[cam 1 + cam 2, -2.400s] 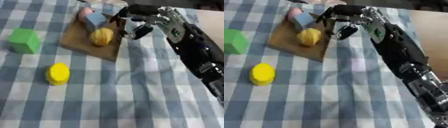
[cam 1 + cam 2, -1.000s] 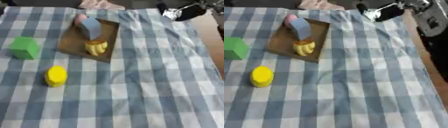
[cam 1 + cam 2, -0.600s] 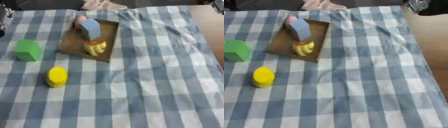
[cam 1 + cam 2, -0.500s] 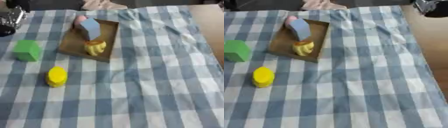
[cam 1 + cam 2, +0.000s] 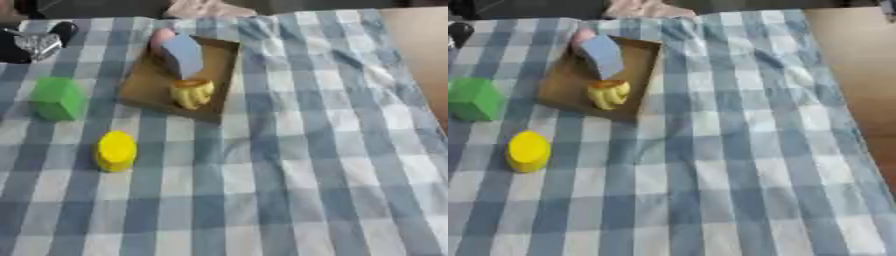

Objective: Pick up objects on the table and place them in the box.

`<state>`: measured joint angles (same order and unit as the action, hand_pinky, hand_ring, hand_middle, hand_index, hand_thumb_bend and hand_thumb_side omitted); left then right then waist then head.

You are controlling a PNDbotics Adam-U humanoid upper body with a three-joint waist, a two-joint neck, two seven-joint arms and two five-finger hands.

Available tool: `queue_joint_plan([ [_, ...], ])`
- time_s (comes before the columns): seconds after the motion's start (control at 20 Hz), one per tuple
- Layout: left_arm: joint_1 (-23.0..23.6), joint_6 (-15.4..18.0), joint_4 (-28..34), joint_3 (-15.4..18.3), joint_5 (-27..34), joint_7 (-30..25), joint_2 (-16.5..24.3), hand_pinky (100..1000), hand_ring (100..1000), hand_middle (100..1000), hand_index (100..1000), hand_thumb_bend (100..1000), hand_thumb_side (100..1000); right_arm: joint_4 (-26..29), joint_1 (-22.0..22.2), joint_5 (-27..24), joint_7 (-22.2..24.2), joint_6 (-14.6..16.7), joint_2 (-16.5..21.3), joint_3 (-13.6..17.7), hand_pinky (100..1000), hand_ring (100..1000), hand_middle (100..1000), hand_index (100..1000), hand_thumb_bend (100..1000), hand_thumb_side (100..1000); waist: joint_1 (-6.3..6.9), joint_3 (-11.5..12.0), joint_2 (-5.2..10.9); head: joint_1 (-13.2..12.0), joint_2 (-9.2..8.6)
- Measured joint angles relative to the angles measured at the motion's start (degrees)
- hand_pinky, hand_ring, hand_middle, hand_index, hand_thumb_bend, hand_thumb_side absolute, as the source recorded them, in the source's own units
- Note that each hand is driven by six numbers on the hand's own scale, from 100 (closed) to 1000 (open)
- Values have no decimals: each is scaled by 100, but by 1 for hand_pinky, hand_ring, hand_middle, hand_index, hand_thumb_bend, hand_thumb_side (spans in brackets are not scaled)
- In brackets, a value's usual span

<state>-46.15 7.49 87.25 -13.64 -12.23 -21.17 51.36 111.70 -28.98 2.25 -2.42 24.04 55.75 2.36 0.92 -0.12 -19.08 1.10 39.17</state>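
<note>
Your left hand (image 5: 31, 42) at upper left edge, black and silver, finger state unreadable. Green block (image 5: 59, 98) just below it, apart. Yellow cylinder (image 5: 115, 150) nearer you, on checked cloth (image 5: 289, 170). Flat brown box (image 5: 149, 85) right of hand holds blue block (image 5: 185, 54), pink object (image 5: 162, 37), yellow object (image 5: 192, 93).
</note>
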Motion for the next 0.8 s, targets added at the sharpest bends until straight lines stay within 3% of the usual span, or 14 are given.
queue_joint_plan([
  [0.1, -72, 67, -290, -25, -179, -177, -4, 1000, 984, 862, 943, 325, 258, 117, 35, -188, -28, -158, 43, 38, 827, 651, 472, 774, 100, 470, -10, -18, -3, -40, -12],
  [0.15, -99, 118, -432, -29, -263, -264, -29, 1000, 989, 867, 949, 321, 262, 149, 36, -272, -14, -221, 55, 62, 827, 650, 471, 773, 100, 470, -18, -27, -6, -55, -26],
  [0.25, -151, 251, -719, -31, -448, -442, -103, 1000, 991, 873, 962, 359, 302, 180, 75, -417, 45, -311, 60, 114, 828, 647, 469, 772, 100, 470, -28, -29, -16, -72, -48],
  [0.45, -222, 587, -1150, -8, -809, -802, -168, 1000, 994, 879, 970, 438, 486, 205, 152, -597, 164, -438, 65, 194, 831, 640, 463, 768, 100, 470, -3, -20, -28, -79, -53],
  [0.6, -229, 846, -1307, 101, -1068, -1065, -178, 1000, 998, 884, 970, 471, 509, 205, 195, -628, 236, -508, 65, 219, 832, 637, 460, 766, 100, 470, 8, -7, -28, -74, -68],
  [0.8, -229, 1182, -1383, 254, -1406, -1403, -177, 1000, 991, 876, 974, 437, 535, 205, 254, -627, 308, -560, 66, 221, 832, 634, 458, 764, 100, 470, 41, 21, -30, -46, -70],
])
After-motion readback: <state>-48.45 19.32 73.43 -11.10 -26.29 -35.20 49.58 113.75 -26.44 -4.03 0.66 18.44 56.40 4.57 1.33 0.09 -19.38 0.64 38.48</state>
